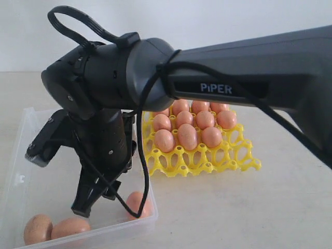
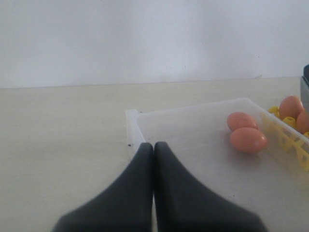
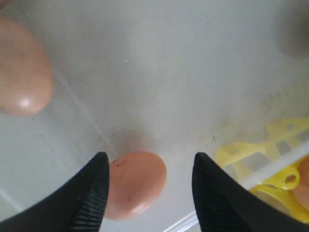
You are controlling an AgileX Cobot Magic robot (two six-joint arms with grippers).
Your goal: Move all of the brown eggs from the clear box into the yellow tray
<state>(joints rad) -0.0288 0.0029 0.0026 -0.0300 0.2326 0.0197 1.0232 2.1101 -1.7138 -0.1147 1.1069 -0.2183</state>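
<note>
The clear box [image 1: 46, 187] lies at the left, with two brown eggs [image 1: 54, 228] at its near corner and a third egg [image 1: 137, 203] by its right wall. My right gripper [image 1: 98, 203] reaches across and hangs open inside the box. In the right wrist view that gripper [image 3: 149, 157] straddles one egg [image 3: 135, 183], which lies close to one finger, with another egg [image 3: 21, 67] farther off. The yellow tray [image 1: 228, 155] beside the box holds several eggs [image 1: 187, 136]. My left gripper [image 2: 153, 145] is shut and empty well above the table, away from the box.
The right arm's dark body [image 1: 249, 72] and its black cable [image 1: 142, 155] cross over the box and hide part of the tray. The tray's front row of cups [image 1: 207, 163] has no eggs. Bare table [image 1: 233, 212] stretches to the right of the box.
</note>
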